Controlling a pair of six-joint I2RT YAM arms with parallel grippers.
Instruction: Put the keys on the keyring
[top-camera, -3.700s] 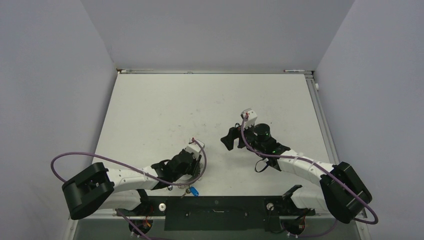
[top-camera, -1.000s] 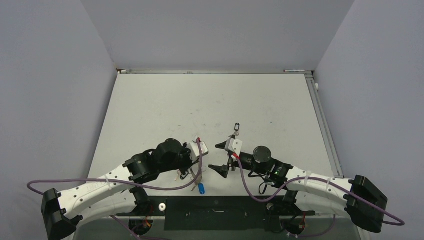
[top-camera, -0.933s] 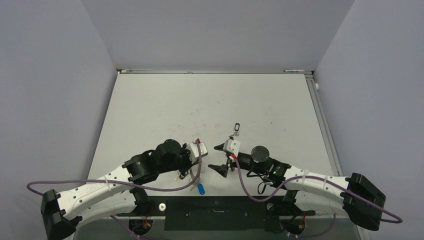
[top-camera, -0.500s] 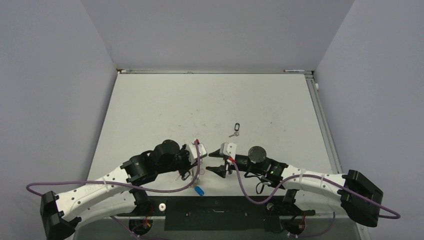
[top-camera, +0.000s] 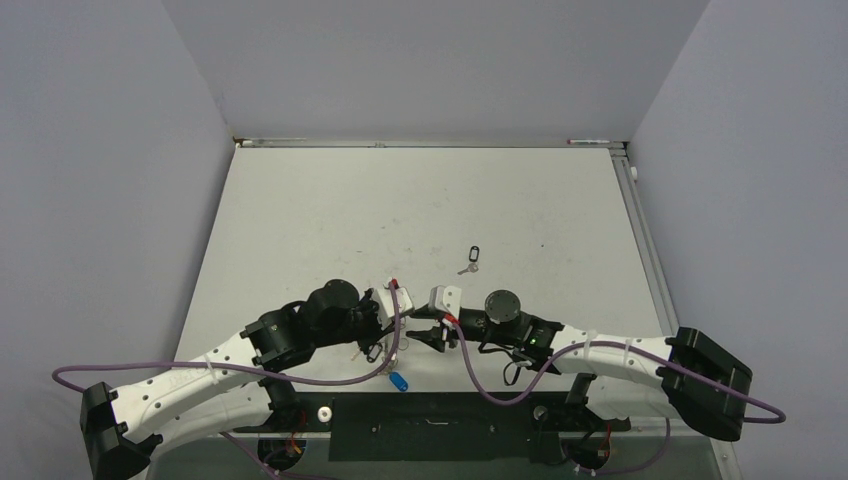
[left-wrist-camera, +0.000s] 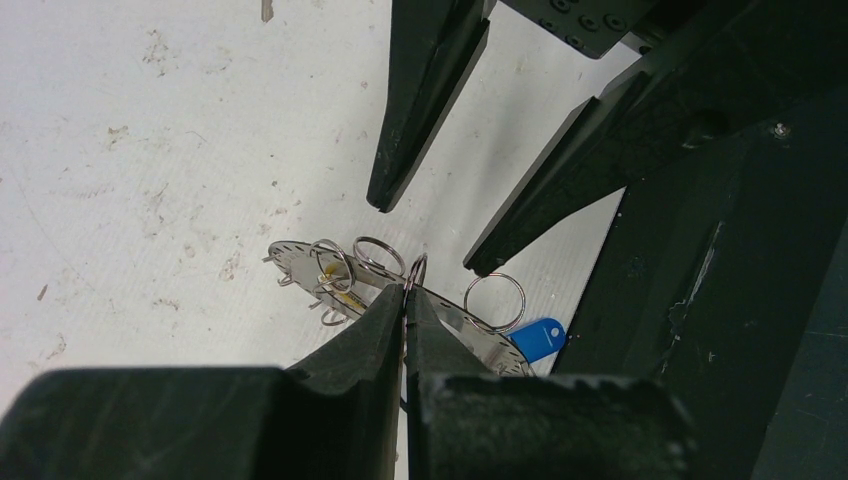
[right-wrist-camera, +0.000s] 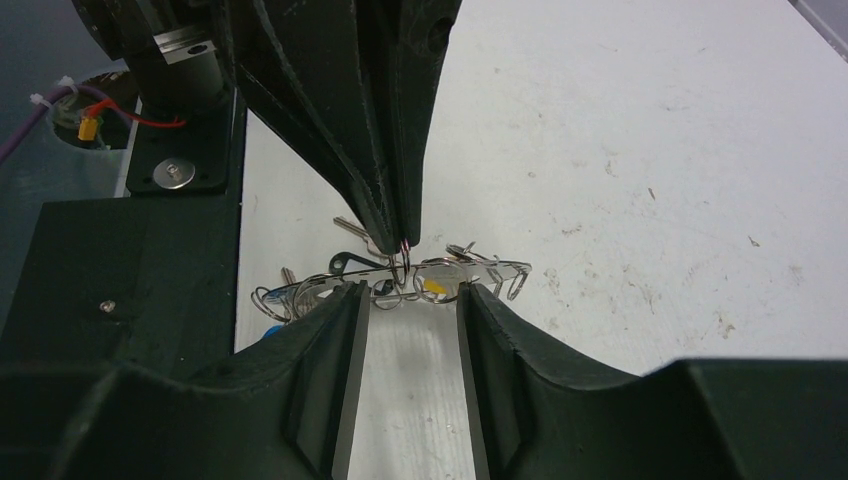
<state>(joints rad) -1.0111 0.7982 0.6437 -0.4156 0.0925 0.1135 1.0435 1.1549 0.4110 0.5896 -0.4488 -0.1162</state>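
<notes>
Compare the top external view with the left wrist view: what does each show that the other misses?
Top external only: the black-tagged key lying apart, farther out on the table. Left wrist only: the left gripper shut on a wire loop of the keyring, and a yellow tag at the ring. Both: the open right gripper facing the left one, and the blue tag by the near edge.

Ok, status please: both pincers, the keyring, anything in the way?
Left pincer shut on a wire loop of the keyring. Right pincer open, tips at the ring. Black-tagged key lies apart, unthreaded.
</notes>
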